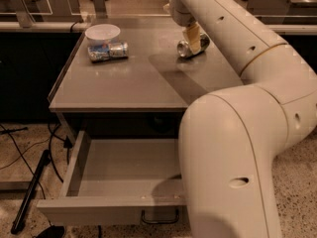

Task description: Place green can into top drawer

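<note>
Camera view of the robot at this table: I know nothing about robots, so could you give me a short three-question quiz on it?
1. True or false: the top drawer is pulled open.
2. Where is the green can? A) inside the drawer; B) lying on the tabletop; C) held up in the air.
3. Fill in: the gripper is right at the ____ can, at the tabletop's far right.
Key: 1 true; 2 B; 3 green.
</note>
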Available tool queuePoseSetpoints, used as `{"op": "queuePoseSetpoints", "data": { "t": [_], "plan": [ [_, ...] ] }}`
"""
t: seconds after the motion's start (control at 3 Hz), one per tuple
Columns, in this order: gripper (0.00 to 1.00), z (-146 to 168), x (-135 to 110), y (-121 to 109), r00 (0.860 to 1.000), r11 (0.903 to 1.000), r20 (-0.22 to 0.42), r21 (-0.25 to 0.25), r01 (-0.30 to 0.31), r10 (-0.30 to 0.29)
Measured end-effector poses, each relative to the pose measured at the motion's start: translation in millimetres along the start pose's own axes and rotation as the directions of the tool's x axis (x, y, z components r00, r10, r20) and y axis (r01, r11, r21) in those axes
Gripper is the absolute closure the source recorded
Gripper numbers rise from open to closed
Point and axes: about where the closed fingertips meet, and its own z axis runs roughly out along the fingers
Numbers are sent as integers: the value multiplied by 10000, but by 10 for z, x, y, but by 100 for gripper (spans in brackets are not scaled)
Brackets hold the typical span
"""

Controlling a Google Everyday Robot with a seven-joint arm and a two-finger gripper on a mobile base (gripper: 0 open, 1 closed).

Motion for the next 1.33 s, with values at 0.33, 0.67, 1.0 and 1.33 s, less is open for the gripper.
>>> {"op": "queuePoseSetpoints", "data": {
  "t": [0.33,0.67,1.0,1.33],
  "plan": [
    [0,256,9,212,9969,9972,729,-704,-249,301],
    [0,574,152,552,9807,9815,1448,-1583,-1082,1314],
    [0,585,156,542,9809,9820,1430,-1539,-1093,1316],
    [0,518,246,498,9809,9838,1321,-1272,-1262,1429]
  ]
}}
